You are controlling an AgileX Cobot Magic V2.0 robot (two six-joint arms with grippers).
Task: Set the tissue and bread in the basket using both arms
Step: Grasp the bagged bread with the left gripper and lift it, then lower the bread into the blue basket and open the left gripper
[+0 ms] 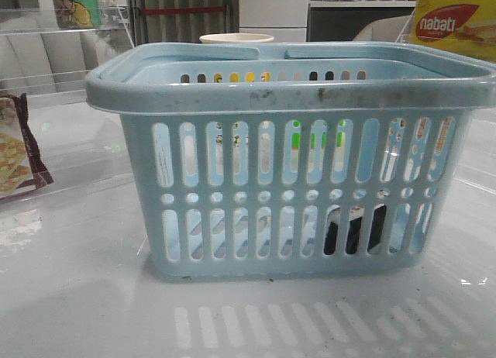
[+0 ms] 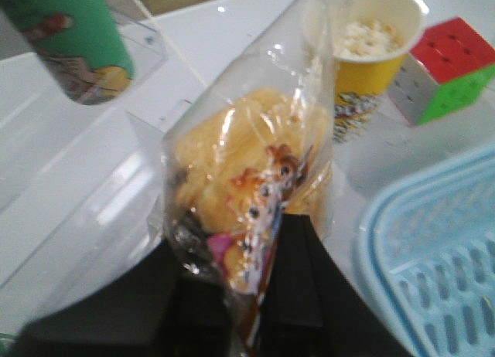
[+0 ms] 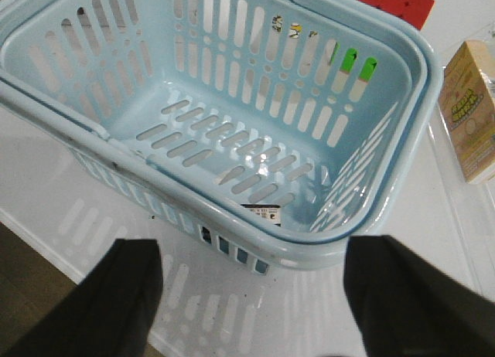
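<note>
Now the left tool (image 2: 251, 295) clamps the bread (image 2: 240, 164) beside the basket (image 2: 433, 249); right tool (image 3: 251, 287) gapes apart.

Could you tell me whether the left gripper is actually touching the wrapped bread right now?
Touching. In the left wrist view the left gripper's dark fingers close on the lower end of the bread's clear wrapper, holding it beside the basket.
</note>
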